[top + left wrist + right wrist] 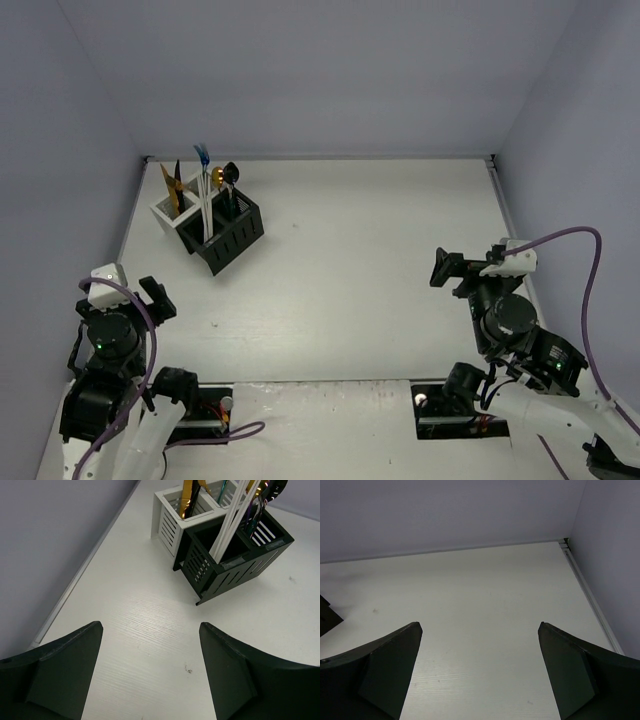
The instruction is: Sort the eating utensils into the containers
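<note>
The containers, a cluster of white and black mesh bins, stand at the far left of the table. Utensils stand upright in them: gold, blue, white and black pieces. In the left wrist view the bins sit ahead to the right, with gold utensils in a white bin and white handles in a black bin. My left gripper is open and empty, near the table's front left. My right gripper is open and empty at the right side.
Grey walls enclose the white table on the left, back and right. A raised rail runs along the right edge, and another rail along the left edge. A black bin corner shows at the right wrist view's left edge.
</note>
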